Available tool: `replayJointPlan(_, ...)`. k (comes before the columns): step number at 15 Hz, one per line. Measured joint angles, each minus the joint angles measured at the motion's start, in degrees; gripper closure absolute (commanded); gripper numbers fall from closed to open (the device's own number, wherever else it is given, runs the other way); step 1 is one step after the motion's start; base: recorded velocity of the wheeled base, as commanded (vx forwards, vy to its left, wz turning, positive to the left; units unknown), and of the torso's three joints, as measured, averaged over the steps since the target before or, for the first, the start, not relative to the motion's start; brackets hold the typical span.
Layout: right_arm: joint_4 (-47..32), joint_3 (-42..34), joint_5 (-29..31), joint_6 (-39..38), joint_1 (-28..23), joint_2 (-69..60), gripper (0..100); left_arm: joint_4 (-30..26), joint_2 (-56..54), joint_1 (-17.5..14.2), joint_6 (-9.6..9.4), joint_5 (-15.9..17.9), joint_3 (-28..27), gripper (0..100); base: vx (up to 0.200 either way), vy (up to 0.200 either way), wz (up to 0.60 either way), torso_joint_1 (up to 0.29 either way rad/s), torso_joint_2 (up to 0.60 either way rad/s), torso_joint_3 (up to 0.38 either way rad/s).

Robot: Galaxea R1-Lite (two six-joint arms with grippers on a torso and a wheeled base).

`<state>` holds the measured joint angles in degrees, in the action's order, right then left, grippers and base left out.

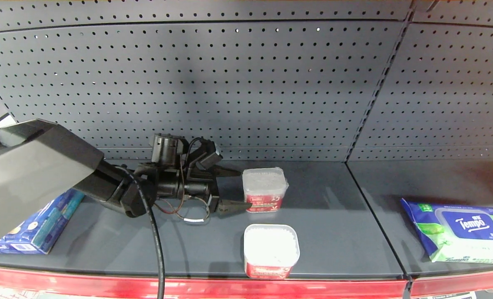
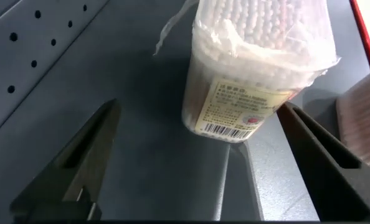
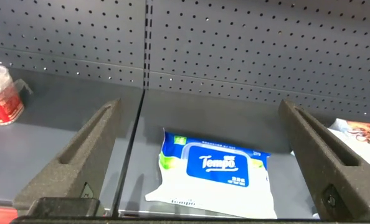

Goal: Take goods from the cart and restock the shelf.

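Observation:
Two tubs of cotton swabs with red labels stand on the grey shelf [image 1: 329, 216]. One tub [image 1: 265, 189] is mid-shelf, wrapped in clear film; the other [image 1: 271, 250] stands at the front edge. My left gripper [image 1: 245, 187] lies low over the shelf, open, its fingertips reaching the left side of the mid-shelf tub without closing on it. In the left wrist view that tub [image 2: 256, 62] stands just ahead between the spread fingers [image 2: 79, 162] of the left gripper [image 2: 200, 109]. My right gripper [image 3: 199, 109] is open and holds nothing, facing the right shelf bay.
A blue box [image 1: 39, 226] lies at the shelf's left end. A wet-wipes pack [image 1: 458, 234] lies in the right bay, also ahead of the right gripper [image 3: 216, 171]. Perforated back panel [image 1: 246, 83] behind. Red front rail [image 1: 188, 286] along the shelf edge.

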<state>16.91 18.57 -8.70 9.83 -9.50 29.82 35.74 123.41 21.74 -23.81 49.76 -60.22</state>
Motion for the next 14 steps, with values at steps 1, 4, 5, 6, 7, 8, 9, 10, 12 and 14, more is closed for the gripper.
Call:
replayJointPlan(1,0.09,-0.21,0.0,0.0,0.0,-0.02,0,0.0,0.05,-0.29,0.0,-0.01,0.0,0,0.0,0.0,0.0,0.0,0.0,0.0)
replayJointPlan(4,0.04,-0.85,-0.05,-0.01,0.0,-0.16,0,0.0,0.24,-0.85,0.0,-0.01,0.0,0,0.0,0.0,0.0,0.0,0.0,0.0)
replayJointPlan(5,0.0,-0.96,-0.05,0.0,0.0,-0.17,0,-0.02,0.27,-0.96,0.0,-0.01,-0.02,0,0.0,0.0,0.0,0.0,0.0,0.0)
replayJointPlan(6,0.02,-1.05,-0.05,-0.01,0.0,-0.17,0,0.0,0.29,-1.12,0.0,-0.01,-0.02,0,0.0,0.0,0.0,0.0,0.0,0.0)
replayJointPlan(7,0.02,-1.07,-0.05,0.0,0.0,-0.16,0,0.02,0.29,-1.21,-0.02,-0.01,0.0,0,0.0,0.0,0.0,0.0,0.0,0.0)
replayJointPlan(8,0.02,-1.07,-0.05,0.0,0.0,-0.16,0,0.0,0.3,-1.27,0.0,-0.01,0.05,0,0.0,0.0,0.0,0.0,0.0,0.0)
replayJointPlan(9,0.02,-1.1,-0.05,0.0,0.0,-0.16,0,0.05,0.3,-1.45,-0.02,-0.01,0.06,0,0.0,0.0,0.0,0.0,0.0,0.0)
replayJointPlan(10,0.02,-1.16,-0.05,0.0,0.0,-0.13,0,0.13,0.29,-1.56,-0.05,-0.01,0.28,0,0.0,0.0,0.0,0.0,0.0,0.0)
replayJointPlan(12,0.02,-1.4,-0.18,0.0,0.05,-0.06,0,0.24,-0.23,-1.6,-0.13,0.02,1.43,0,0.0,0.0,0.0,0.0,0.0,0.0)
replayJointPlan(14,0.06,-1.82,-0.95,0.0,0.16,0.24,0,0.24,-2.82,-1.6,-0.02,0.11,5.38,0,0.0,0.0,0.0,0.0,0.0,0.0)
